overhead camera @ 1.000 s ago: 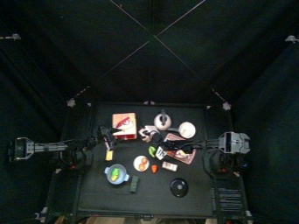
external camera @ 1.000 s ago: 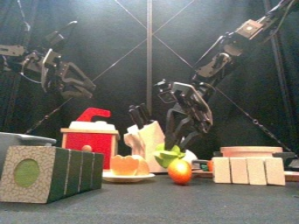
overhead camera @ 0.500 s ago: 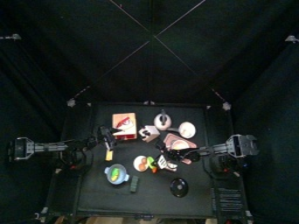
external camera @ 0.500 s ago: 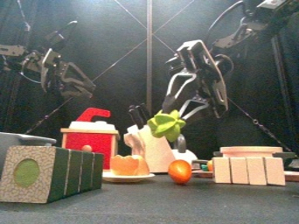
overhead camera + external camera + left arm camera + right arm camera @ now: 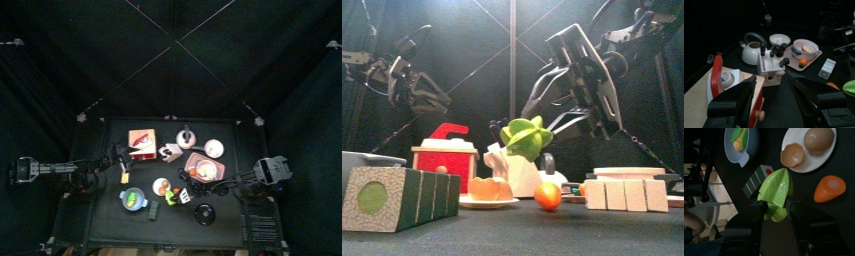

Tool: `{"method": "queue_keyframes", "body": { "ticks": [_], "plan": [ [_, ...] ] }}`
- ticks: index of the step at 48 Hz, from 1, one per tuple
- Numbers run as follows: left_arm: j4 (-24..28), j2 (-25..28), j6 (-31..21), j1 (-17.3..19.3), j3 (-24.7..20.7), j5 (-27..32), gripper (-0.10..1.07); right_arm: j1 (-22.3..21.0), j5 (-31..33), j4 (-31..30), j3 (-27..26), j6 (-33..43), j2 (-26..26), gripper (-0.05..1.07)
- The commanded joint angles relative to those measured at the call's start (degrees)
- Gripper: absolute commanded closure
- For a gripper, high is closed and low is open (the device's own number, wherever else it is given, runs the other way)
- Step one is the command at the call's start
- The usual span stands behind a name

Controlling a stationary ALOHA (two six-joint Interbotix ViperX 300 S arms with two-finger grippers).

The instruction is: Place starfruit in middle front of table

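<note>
The starfruit (image 5: 525,137), a yellow-green ridged piece, hangs in the air above the table (image 5: 516,238), held between the jaws of my right gripper (image 5: 775,210). In the top view the starfruit (image 5: 173,196) is over the front middle of the table (image 5: 107,226), with the right gripper (image 5: 179,191) reaching in from the right. Seen from the right wrist, the starfruit (image 5: 775,189) hovers between a white plate and a dark striped block. My left gripper (image 5: 784,102) rests at the table's left side, open and holding nothing.
Below the starfruit lie an orange fruit (image 5: 829,188), a white plate (image 5: 811,159) with brown pieces, and a blue bowl (image 5: 134,200) holding a yellow-green item. A black lid lies at the front right; a red box (image 5: 445,160), a white knife block (image 5: 771,70) and a kettle (image 5: 751,47) stand toward the back.
The right gripper has lifted the starfruit from table level up into the air and carried it toward the table's front. The left arm has not moved.
</note>
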Motion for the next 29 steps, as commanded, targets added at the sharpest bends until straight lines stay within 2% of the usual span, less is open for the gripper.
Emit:
{"method": "queue_keyframes", "body": {
  "ticks": [1, 7, 15, 22, 29],
  "plan": [
    [-0.1, 0.0, 0.1, -0.2, -0.9, 0.2, 0.11, 1.3, -0.4, 1.8, -1.8, 0.0, -0.4, 0.3],
    [-0.1, 0.0, 0.1, -0.2, -0.9, 0.4, 0.11, 1.8, 0.6, 4.0, -1.8, 0.0, -1.0, 0.3],
    [0.0, 0.0, 0.1, -0.2, -1.1, 0.4, 0.11, 1.4, 4.1, 3.5, -2.2, 0.0, -2.6, 0.3],
    [0.0, 0.0, 0.1, -0.1, -1.2, 0.4, 0.11, -2.4, 10.5, -0.4, -3.3, 0.0, -4.4, 0.3],
    [0.0, 0.0, 0.1, -0.1, -1.2, 0.4, 0.11, -7.6, 21.1, -7.1, -6.7, 0.4, -4.8, 0.3]
  ]
}}
